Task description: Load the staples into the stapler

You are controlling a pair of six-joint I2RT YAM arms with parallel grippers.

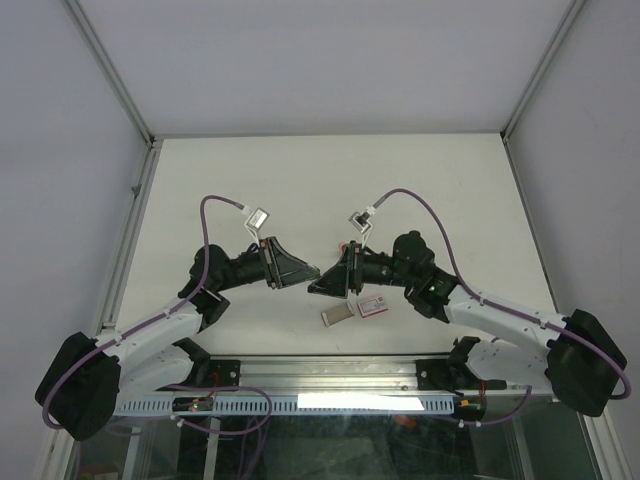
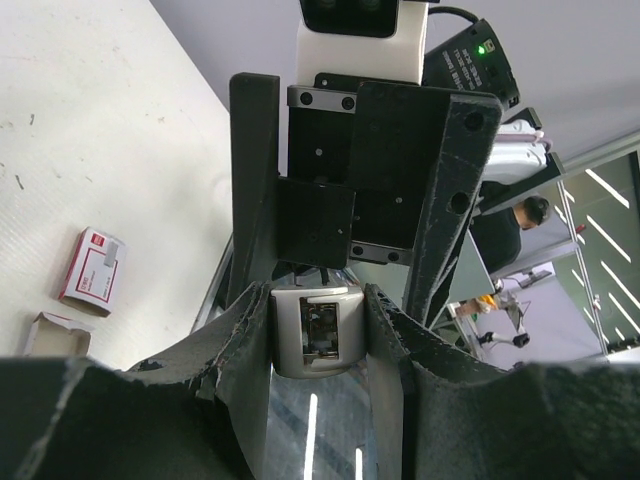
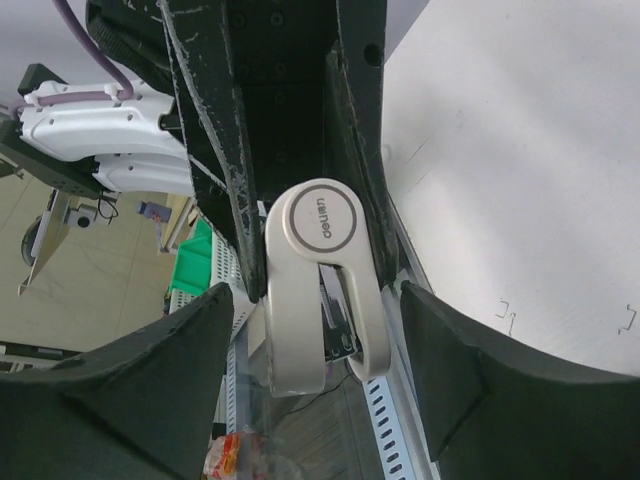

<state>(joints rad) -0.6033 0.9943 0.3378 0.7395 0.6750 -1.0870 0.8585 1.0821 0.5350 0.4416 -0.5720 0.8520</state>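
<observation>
My left gripper is shut on the light grey stapler and holds it up off the table. In the right wrist view the stapler stands end-on between the left gripper's black fingers, with its top arm lifted off the magazine. My right gripper faces it, open, its fingers standing wide on either side without touching. The two grippers meet nose to nose in the top view, left gripper, right gripper. Two tiny bent staples lie loose on the table.
A small red-pink staple box and its greyish inner tray lie on the table just below the right gripper. In the left wrist view the box and the tray lie at the left. The table's metal front rail runs close in front of them.
</observation>
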